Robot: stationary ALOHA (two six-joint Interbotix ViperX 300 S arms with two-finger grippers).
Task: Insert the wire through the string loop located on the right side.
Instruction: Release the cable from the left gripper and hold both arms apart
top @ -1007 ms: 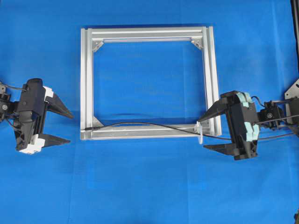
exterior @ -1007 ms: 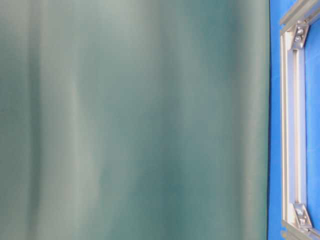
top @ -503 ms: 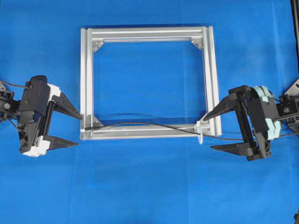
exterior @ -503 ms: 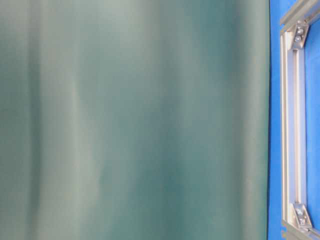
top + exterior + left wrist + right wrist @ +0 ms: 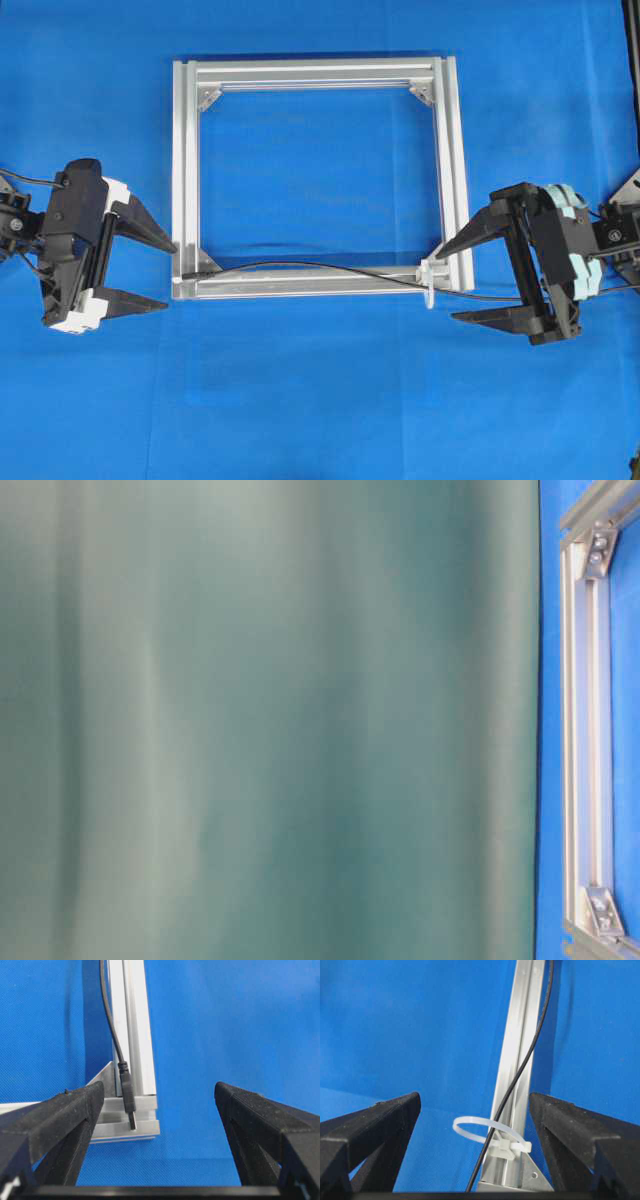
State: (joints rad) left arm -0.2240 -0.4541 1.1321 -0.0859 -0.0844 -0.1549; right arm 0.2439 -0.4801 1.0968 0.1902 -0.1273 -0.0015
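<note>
Blue table carries square silver frame, centred slightly toward 12 o'clock. Black wire lies along frame's 6 o'clock rail, plug at 7 o'clock corner, other end trailing onto table toward 3 o'clock.

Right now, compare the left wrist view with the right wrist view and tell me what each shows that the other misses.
Only the left wrist view shows the plug tip of the wire, lying on the corner of the aluminium frame between the open fingers of the left claw. Only the right wrist view shows the string loop, a white tie on the frame's bar, with the wire passing through it, ahead of the open right claw. Both show the black wire along the silver frame on the blue surface.
</note>
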